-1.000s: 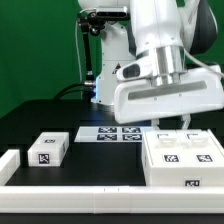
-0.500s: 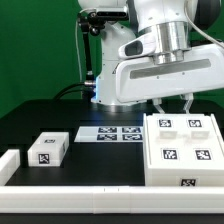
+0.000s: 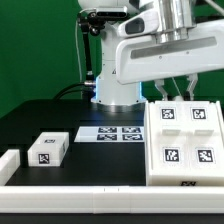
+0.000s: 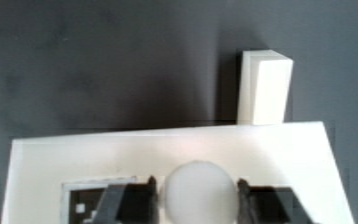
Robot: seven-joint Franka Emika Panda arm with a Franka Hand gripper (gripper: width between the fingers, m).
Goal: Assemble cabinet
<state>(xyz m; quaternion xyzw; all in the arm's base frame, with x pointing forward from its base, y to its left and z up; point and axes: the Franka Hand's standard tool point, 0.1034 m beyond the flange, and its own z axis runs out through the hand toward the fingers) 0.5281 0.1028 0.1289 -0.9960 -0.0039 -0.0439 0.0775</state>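
Observation:
The cabinet (image 3: 185, 140) is a large white boxy body with square compartments and black-and-white tags, at the exterior view's right. It is tipped up, its tagged face toward the camera and its lower edge near the table's front. My gripper (image 3: 177, 88) is over its upper edge, shut on it. In the wrist view the dark fingers (image 4: 140, 200) stand on both sides of a white rounded part of the cabinet (image 4: 176, 150), with the gripper (image 4: 199, 196) shut on that part.
A small white tagged block (image 3: 47, 150) and another white block (image 3: 8, 165) lie at the exterior view's left. The marker board (image 3: 112, 133) lies mid-table. A long low white bar (image 3: 80, 196) runs along the front. A narrow white part (image 4: 261, 85) lies beyond the cabinet.
My gripper has risen and the cabinet's far edge has come up with it. The cabinet's tagged face has tilted from nearly flat to steeply raised toward the camera.

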